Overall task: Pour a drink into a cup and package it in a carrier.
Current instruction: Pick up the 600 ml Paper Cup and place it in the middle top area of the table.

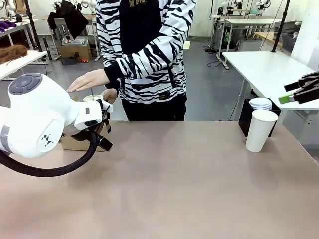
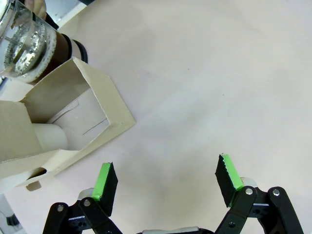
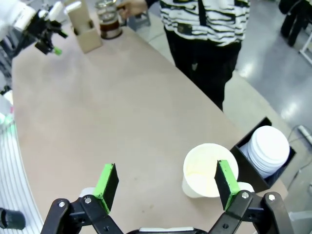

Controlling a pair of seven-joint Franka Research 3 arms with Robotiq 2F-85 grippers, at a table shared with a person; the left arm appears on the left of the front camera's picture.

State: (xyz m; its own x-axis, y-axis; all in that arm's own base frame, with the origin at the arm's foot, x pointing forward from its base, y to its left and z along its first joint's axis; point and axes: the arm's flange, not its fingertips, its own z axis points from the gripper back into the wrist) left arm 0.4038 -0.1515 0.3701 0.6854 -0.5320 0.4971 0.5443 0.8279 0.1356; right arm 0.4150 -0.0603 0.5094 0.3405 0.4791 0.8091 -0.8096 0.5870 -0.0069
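Note:
The brown cardboard carrier (image 2: 92, 105) stands at the table's left, close beside my open left gripper (image 2: 168, 180), which holds nothing. A white rounded thing sits in one of its pockets. Just behind the carrier is the glass jug (image 2: 27, 46) holding the dark drink (image 2: 61, 46); a person's hand (image 1: 88, 79) hovers over its plunger. The white cup (image 1: 260, 130) stands open and without a lid at the table's right. My right gripper (image 3: 165, 183) hangs open to the right of the cup (image 3: 209, 168), whose inside looks empty. In the front view my left gripper (image 1: 102, 130) is partly hidden by the arm; my right gripper (image 1: 289, 92) is at the right edge.
A stack of flat white lids (image 1: 260, 103) sits in a black box (image 1: 246, 117) at the table's far right edge. The person in a striped top (image 1: 149, 59) stands at the far side. The bare tabletop (image 1: 174, 184) stretches between carrier and cup.

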